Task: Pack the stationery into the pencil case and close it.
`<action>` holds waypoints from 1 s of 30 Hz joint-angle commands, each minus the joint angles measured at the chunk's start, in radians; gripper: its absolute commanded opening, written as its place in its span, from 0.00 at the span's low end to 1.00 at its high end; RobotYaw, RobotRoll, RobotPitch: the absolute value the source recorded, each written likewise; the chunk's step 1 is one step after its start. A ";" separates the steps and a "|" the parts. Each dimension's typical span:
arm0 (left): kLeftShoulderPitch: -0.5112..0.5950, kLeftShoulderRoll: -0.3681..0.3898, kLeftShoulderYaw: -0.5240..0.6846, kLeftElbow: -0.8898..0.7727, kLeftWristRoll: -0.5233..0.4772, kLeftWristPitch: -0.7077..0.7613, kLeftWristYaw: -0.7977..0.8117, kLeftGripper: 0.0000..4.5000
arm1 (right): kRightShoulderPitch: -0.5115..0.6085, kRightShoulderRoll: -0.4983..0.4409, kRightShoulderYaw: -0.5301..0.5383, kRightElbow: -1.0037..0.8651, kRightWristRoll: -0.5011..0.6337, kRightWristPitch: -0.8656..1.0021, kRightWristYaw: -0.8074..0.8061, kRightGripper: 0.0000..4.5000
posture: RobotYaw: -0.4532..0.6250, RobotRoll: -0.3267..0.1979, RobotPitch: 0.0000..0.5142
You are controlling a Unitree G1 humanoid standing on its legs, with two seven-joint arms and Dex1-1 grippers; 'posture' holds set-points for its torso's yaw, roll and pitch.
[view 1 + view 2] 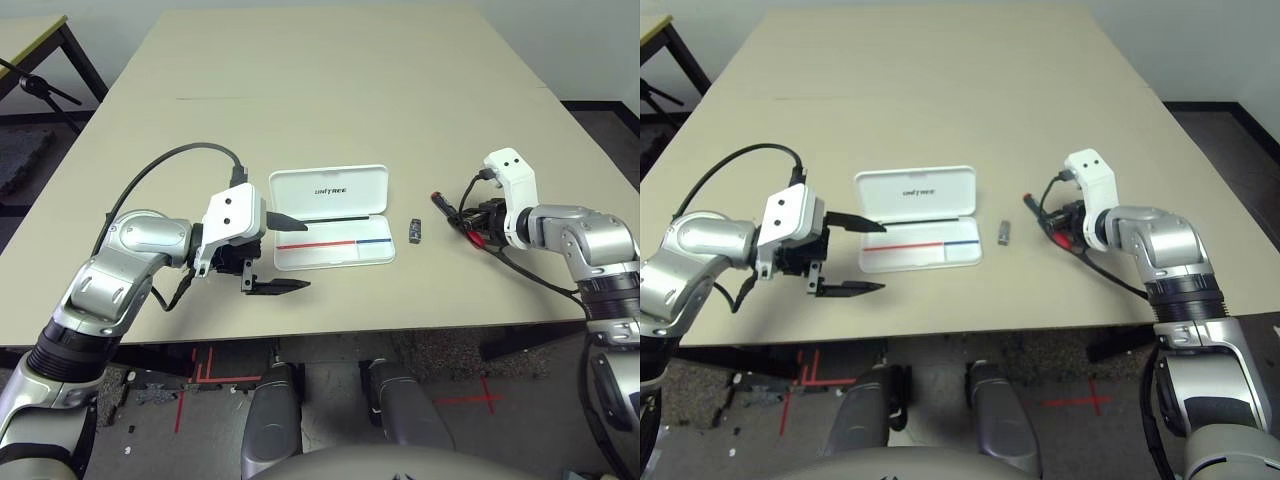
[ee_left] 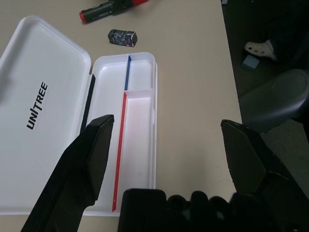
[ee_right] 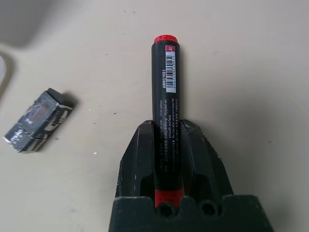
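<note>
The white pencil case lies open mid-table, its lettered lid flat on the far side and its tray, with a red-and-blue stripe, on the near side. Nothing shows in the tray. My left gripper is open just left of the tray and above the table, one finger over the case's left end. To the right of the case lies a small dark eraser-like block. Further right, my right gripper is shut on a black-bodied marker with red ends, which lies low on the table pointing toward the case.
The table's front edge runs close below the case and both grippers. Another table and a black stand are at the far left. Bare tabletop stretches beyond the case.
</note>
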 commanded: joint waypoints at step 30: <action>0.036 0.058 0.002 0.018 0.048 -0.024 -0.008 1.00 | -0.275 -0.016 0.351 -0.284 -0.164 -0.202 0.547 0.11 | 0.37 0.62 0.30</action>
